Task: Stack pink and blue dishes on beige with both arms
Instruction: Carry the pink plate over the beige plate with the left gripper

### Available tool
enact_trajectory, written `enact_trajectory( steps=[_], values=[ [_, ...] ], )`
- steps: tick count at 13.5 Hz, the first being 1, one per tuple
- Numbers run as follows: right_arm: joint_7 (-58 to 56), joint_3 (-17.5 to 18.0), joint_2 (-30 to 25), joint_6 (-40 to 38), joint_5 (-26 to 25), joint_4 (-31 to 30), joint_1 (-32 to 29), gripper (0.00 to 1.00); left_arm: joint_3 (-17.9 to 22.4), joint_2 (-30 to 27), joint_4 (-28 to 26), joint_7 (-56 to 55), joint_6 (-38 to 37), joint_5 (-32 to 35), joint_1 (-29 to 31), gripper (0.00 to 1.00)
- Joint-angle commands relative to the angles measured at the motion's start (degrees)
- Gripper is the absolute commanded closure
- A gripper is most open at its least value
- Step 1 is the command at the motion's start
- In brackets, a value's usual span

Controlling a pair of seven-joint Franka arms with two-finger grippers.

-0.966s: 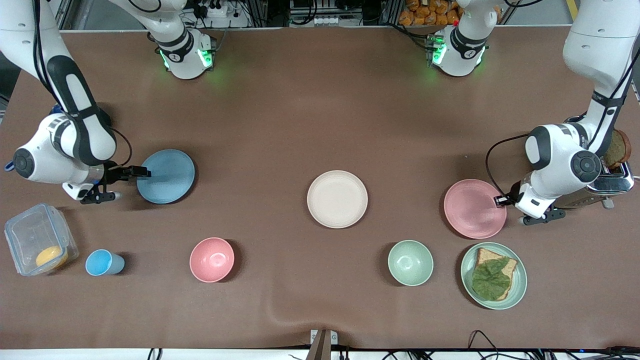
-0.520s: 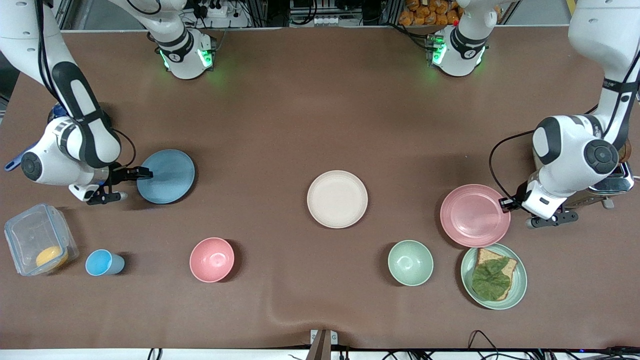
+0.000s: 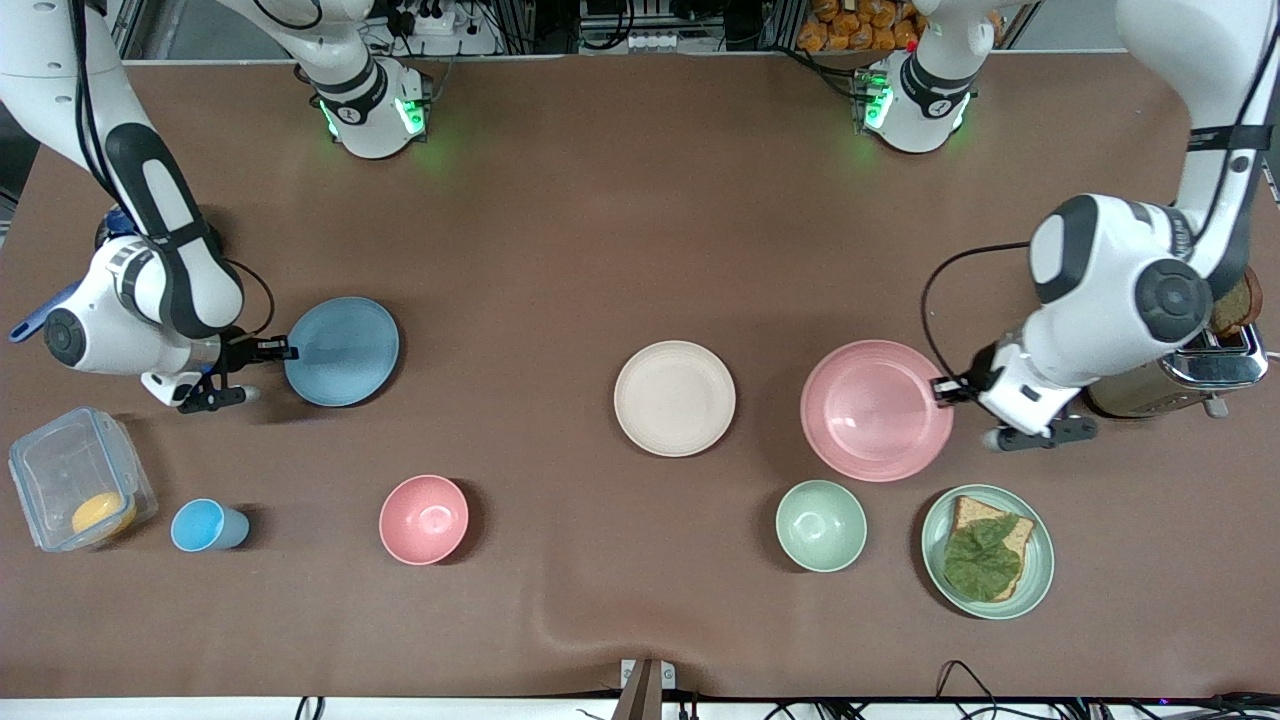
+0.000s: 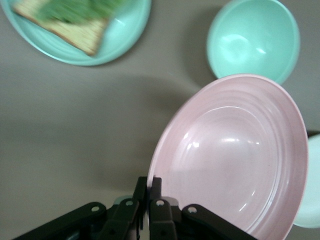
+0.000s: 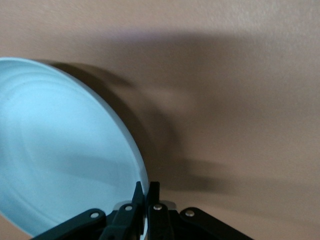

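Over the brown table, each pincer clamps a plate's rim: left pincer pink plate, right pincer blue plate.

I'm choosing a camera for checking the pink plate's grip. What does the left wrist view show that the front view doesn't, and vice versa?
Only the left wrist view shows the left pincer up close, its fingers shut on the rim of the tilted pink plate.

Only the front view shows the beige plate whole, the blue plate held at its rim by the right pincer, the pink bowl and the blue cup.

Both show the pink plate, the green bowl and the green plate with bread and a leaf.
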Motion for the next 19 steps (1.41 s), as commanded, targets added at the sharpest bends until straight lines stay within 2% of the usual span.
enact_trajectory(
  steps=[1, 2, 5, 9, 11, 14, 19],
  values=[
    [-0.40, -0.01, 0.56, -5.87, 1.26, 4.78, 0.59, 1.00, -5.27, 1.90, 0.36, -8.83, -0.92, -1.87, -0.48, 1.00],
    [-0.22, -0.01, 0.56, -8.94, 1.35, 6.98, 0.94, 1.00, -6.42, 2.43, 0.27, -12.45, -0.74, -1.87, -1.70, 1.00],
    [2.23, -0.01, 0.56, -17.04, 1.35, 12.87, 2.08, 1.00, -6.52, 4.36, 0.71, -21.51, 0.31, -1.96, -8.28, 1.00],
    [2.33, -0.01, 0.56, -19.60, 1.35, 15.52, 2.17, 1.00, -6.26, 8.75, 0.27, -26.71, 6.97, -1.26, -14.44, 1.00],
    [2.42, -0.01, 0.56, -20.57, 1.35, 16.31, 3.05, 1.00, -6.17, 10.86, 0.27, -27.25, 10.58, -0.21, -15.59, 1.00],
    [3.56, -0.01, 0.56, -21.10, 1.44, 17.28, 3.84, 1.00, -6.17, 13.86, 0.10, -27.34, 12.44, 5.41, -15.60, 1.00],
    [6.62, -0.01, 0.56, -24.70, 1.44, 20.97, 5.77, 1.00, -6.17, 15.18, 0.27, -27.25, 14.28, 9.02, -15.60, 1.00]
  ],
)
